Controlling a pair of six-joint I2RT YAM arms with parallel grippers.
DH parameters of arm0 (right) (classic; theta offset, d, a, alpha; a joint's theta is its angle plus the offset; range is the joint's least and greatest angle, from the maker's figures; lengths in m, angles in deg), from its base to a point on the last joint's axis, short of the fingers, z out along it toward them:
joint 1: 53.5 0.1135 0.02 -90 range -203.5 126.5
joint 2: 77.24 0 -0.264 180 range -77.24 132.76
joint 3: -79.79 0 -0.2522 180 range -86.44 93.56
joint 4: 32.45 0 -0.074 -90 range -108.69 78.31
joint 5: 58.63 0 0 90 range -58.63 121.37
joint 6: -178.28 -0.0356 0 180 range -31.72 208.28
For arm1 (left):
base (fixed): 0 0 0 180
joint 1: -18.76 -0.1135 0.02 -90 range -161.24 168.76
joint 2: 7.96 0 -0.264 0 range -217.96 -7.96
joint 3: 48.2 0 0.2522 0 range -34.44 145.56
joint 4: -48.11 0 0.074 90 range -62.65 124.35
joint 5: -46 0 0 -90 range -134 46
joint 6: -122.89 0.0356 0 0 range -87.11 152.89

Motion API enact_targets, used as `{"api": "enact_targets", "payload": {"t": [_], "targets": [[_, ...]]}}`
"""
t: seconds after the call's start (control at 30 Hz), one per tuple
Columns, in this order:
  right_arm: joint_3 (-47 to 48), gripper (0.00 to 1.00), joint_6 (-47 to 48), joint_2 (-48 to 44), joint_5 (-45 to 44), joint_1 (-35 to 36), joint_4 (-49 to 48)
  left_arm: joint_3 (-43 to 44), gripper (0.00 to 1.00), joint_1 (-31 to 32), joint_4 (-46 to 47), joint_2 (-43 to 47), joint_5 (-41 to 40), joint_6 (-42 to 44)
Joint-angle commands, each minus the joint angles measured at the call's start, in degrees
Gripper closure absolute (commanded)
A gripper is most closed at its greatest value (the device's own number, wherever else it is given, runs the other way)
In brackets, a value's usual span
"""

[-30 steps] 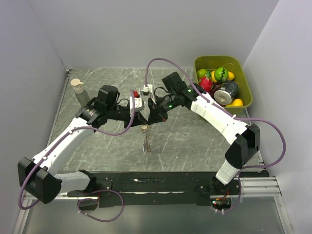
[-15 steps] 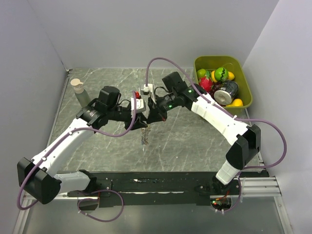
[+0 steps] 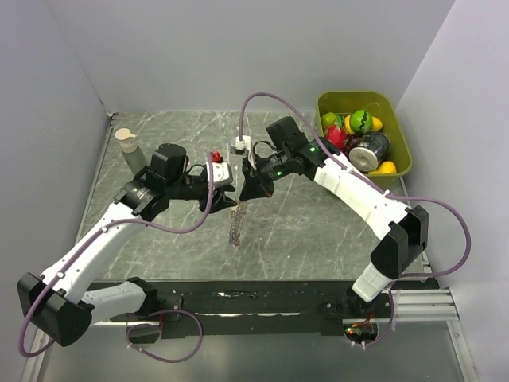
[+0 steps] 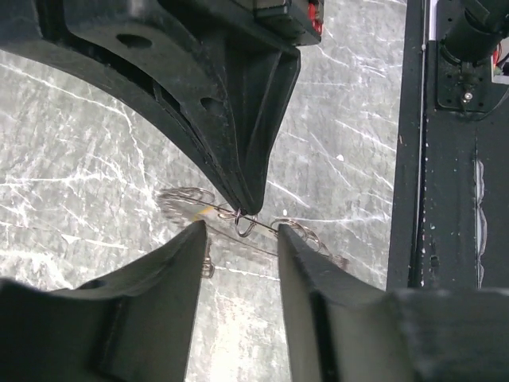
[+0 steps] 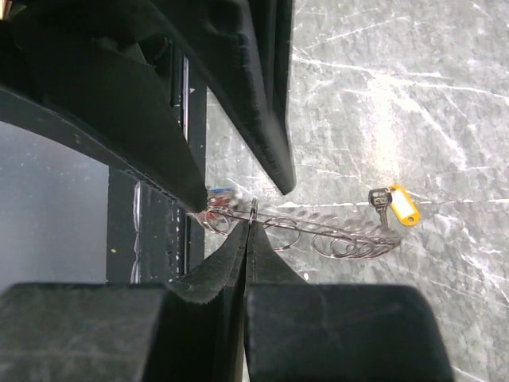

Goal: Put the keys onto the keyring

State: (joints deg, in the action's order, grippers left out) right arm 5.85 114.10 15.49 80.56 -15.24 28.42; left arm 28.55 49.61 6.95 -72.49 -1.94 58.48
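Observation:
The keyring (image 3: pixel 236 225) is a thin wire loop strung with several small silvery rings. It hangs above the marble table from my right gripper (image 3: pixel 243 196). In the right wrist view that gripper (image 5: pixel 250 229) is shut, pinching a small ring on the keyring (image 5: pixel 334 239). A key with a yellow tag (image 5: pixel 400 205) hangs on the far end of the loop. My left gripper (image 3: pixel 226 199) stands open just left of the ring. In the left wrist view its fingers (image 4: pixel 183 255) straddle the wire (image 4: pixel 298 231) with nothing gripped.
A green bin (image 3: pixel 354 95) with toy fruit and a can stands at the back right. A bottle (image 3: pixel 127 147) is at the back left. A small white box (image 3: pixel 219 169) and a white plug (image 3: pixel 240 146) are mounted on my wrists. A black rail (image 3: pixel 278 294) runs along the front edge.
My left gripper has opened and drawn back a little to the left. The keyring now hangs from the right gripper alone, which has stayed shut.

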Motion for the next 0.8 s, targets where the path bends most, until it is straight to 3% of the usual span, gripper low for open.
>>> {"api": "enact_targets", "payload": {"t": [0.0, 0.27, 0.47, 0.53, 0.77], "targets": [[0.5, 1.00, 0.1, -3.3, 1.5, 0.2, -2.5, -0.3, 0.55, 0.2, 1.6, -0.5, 2.5, -0.4], [-0.1, 1.00, -0.1, -4.0, 1.4, 0.2, -3.0, 0.4, 0.60, 0.2, 2.6, -2.8, 3.9, -0.6], [-0.4, 1.00, -0.2, -4.3, 1.1, 0.3, -3.4, 1.9, 0.80, 0.2, 0.2, -4.8, 6.3, 0.9], [-0.5, 1.00, -0.2, -4.4, 0.9, 0.3, -3.6, 2.0, 0.97, 0.3, 0.1, -5.2, 6.6, 0.9], [-2.1, 1.00, -2.2, -4.9, -1.3, 0.2, -5.6, -1.0, 0.99, 0.2, 3.4, -2.1, 5.5, -1.1]]}}
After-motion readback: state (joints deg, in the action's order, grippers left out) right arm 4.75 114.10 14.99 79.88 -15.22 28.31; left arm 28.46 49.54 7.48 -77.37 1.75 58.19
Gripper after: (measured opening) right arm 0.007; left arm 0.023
